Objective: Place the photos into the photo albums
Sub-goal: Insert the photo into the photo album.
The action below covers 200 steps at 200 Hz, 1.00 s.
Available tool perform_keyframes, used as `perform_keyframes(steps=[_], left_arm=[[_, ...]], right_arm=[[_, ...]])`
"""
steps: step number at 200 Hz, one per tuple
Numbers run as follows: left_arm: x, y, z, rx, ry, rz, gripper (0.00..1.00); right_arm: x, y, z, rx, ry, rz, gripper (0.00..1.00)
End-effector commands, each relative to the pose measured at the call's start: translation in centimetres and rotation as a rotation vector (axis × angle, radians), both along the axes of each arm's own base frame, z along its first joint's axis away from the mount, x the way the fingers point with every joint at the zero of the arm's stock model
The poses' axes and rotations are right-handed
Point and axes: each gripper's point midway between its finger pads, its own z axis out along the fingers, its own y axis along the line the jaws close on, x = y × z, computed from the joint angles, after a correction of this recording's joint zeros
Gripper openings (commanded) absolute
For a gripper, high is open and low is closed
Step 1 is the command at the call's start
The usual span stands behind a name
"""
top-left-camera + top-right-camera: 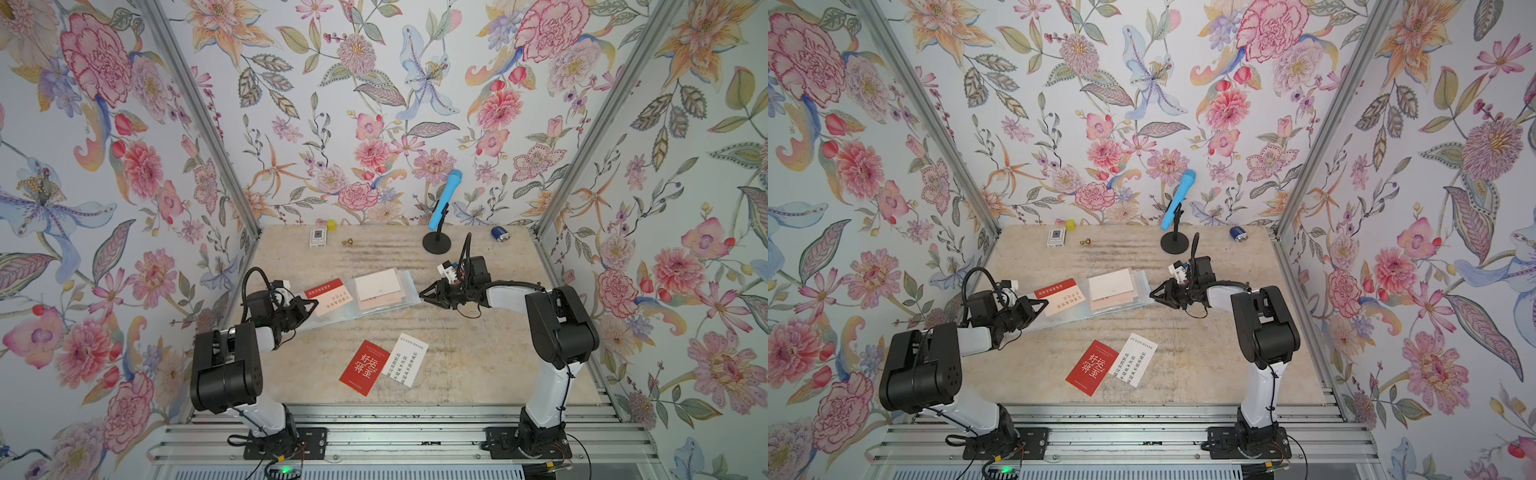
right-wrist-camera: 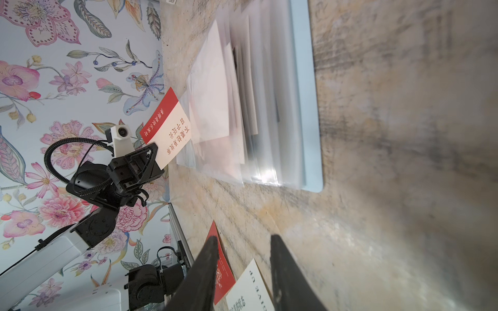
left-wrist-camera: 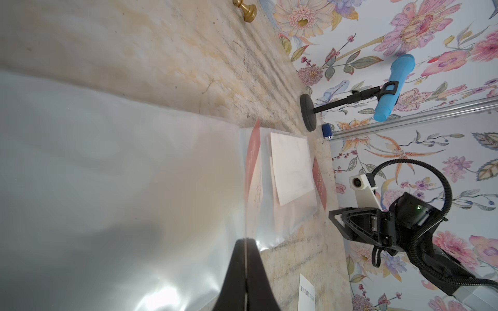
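Left tool (image 1: pixel 311 305), left of centre in both top views, is clamped on a red-and-cream photo over the photo album (image 1: pixel 353 316), which lies open mid-frame. Right tool (image 1: pixel 424 293) stands partly open and empty just beside the album's right edge. A red photo (image 1: pixel 364 368) and a white photo (image 1: pixel 405 359) lie loose at lower centre on the mottled beige desk (image 1: pixel 478 353). Floral wallpaper (image 1: pixel 374 104) covers the three walls around it.
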Motion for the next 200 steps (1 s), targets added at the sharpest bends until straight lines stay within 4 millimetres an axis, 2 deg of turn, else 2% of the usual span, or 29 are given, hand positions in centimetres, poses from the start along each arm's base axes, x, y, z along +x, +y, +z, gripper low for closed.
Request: perform_keyframes(steps=[1,71,75,97,123,200], left_arm=[[-0.7,1.1,-0.3,0.120,0.027,-0.003,0.00],[-1.0,0.1,-0.2,0.043,0.017,-0.028,0.00],[-1.1,0.0,-1.0,0.025,0.043,-0.030,0.00],[-0.8,-0.4,-0.6,-0.029,0.023,-0.033,0.00],[-0.9,-0.8,-1.3,-0.072,0.043,-0.036,0.00],[-1.4,-0.6,-3.0,-0.032,0.108,-0.044,0.00]], right_arm=[[0.0,0.1,-0.9,-0.017,0.008,0.011,0.35],[0.0,0.2,-1.1,-0.019,0.009,0.015,0.35],[0.1,0.2,-1.1,-0.018,0.011,0.014,0.35],[0.0,0.2,-1.2,-0.019,0.012,0.015,0.35],[0.0,0.2,-1.1,-0.019,0.010,0.014,0.35],[0.1,0.1,-1.1,-0.019,0.009,0.011,0.35]])
